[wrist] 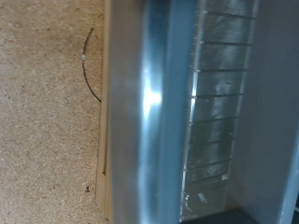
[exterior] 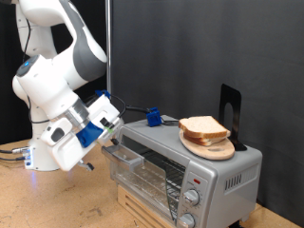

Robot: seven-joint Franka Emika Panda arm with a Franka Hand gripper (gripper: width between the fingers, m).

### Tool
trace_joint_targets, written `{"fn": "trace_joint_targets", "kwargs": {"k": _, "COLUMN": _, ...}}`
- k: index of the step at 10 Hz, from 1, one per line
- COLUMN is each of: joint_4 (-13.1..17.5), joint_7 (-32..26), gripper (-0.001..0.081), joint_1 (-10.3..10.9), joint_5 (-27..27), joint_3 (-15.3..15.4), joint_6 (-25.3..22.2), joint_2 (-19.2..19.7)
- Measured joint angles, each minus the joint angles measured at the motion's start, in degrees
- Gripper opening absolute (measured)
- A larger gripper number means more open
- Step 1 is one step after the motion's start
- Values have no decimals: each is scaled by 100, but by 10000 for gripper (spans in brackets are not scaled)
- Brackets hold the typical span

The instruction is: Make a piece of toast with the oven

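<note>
The two stacked slices of toast (exterior: pixel 202 127), pale with a tan crust, lie on a round wooden board (exterior: pixel 211 148) on top of the silver oven (exterior: pixel 220 169). The oven's glass door (exterior: pixel 144 174) faces the exterior view's lower left, with two knobs (exterior: pixel 190 200) beside it. My gripper (exterior: pixel 113 132) is at the top far corner of the oven door, close to its upper edge; its fingers are open. The wrist view shows the door's metal edge (wrist: pixel 140 112) and the glass with the wire rack (wrist: pixel 215 103) behind it, very close, and the speckled tabletop on the left. No fingers show there.
A blue-handled tool (exterior: pixel 152 118) lies on the oven's top at the back, with a cable. A black stand (exterior: pixel 230 106) rises behind the board. The oven sits on a wooden box (exterior: pixel 142 211) on a speckled tabletop (wrist: pixel 47 112). A black curtain hangs behind.
</note>
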Motion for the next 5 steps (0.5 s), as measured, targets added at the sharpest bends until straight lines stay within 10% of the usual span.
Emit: {"fn": "trace_joint_targets", "kwargs": {"k": 5, "joint_4": 7, "joint_7": 1236, "gripper": 803, "joint_1": -100, "joint_5": -947, "joint_3": 84, "joint_6": 31, "joint_2": 8}}
